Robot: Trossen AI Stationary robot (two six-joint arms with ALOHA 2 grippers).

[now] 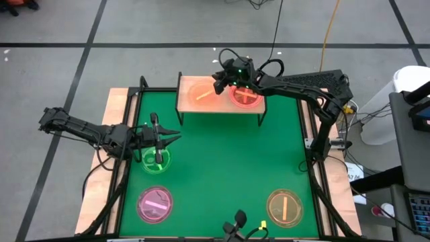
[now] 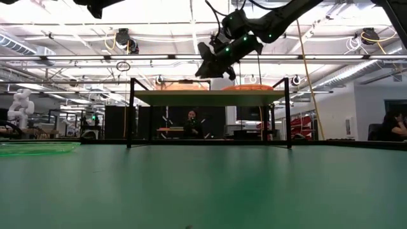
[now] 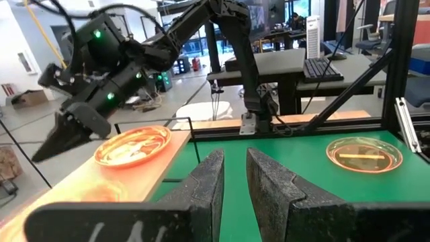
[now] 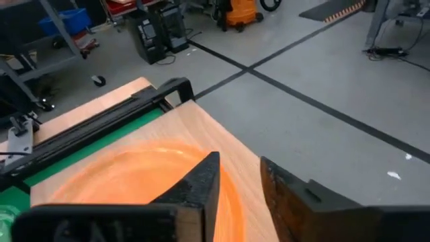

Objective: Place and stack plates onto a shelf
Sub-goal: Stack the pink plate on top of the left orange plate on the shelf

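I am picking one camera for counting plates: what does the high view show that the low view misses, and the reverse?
Only the high view shows the pink striped plate and the amber striped plate near the front of the green mat, plus the left gripper over the green plate. Only the low view shows the room behind, with a seated person under the shelf top. Both show the wooden-topped shelf, the two orange-red plates on it, and the right gripper above them.
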